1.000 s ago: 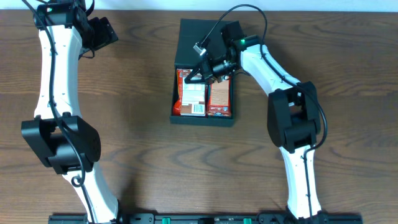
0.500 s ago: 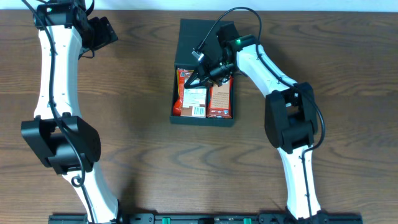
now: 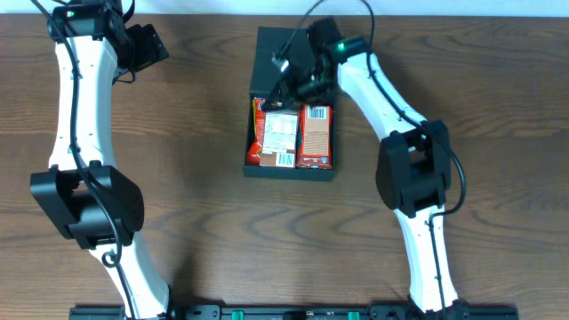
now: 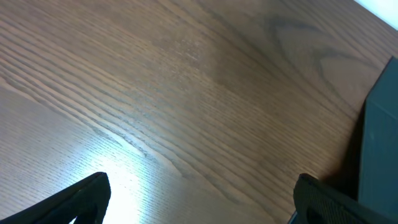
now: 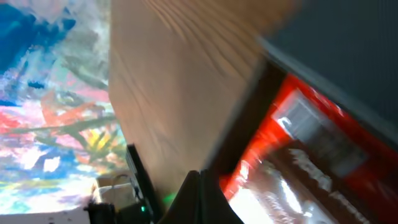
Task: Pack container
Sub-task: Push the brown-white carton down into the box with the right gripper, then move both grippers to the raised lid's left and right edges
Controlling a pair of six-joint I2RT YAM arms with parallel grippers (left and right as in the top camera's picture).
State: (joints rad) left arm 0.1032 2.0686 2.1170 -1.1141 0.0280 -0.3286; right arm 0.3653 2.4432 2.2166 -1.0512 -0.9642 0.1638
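We found the brown wood-grain table carrying the dark teal-black square cardboard container just toward twelve o'clock of its centre, with the flap lid laid open at the box's twelve o'clock side. Two red printed snack packs and a brown and white one lay inside. The right gripper, clenched on nothing, hung over the packs' twelve o'clock end. The left gripper, released and empty, hovered near the table's ten o'clock corner.

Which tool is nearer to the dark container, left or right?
Right. The right tool, shut, hangs over the container at its hinge end; the left tool, open, is far left of it.
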